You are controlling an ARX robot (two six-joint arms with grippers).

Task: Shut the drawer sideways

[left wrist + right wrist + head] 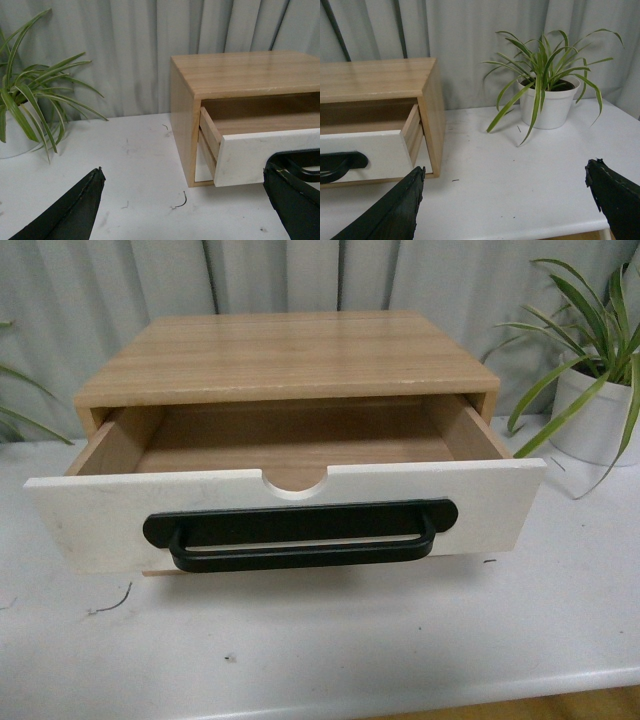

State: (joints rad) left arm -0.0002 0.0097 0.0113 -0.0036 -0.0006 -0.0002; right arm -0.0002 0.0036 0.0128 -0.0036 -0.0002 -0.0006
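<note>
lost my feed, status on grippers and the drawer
Left gripper open, empty. Right gripper open, empty. Drawer pulled out, untouched. Nothing seen blocking it.

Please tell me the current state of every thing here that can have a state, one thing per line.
drawer: open, pulled far out, nothing visible inside.
left tool: open, holding nothing.
right tool: open, holding nothing.
right potted plant: upright.
left potted plant: upright.
</note>
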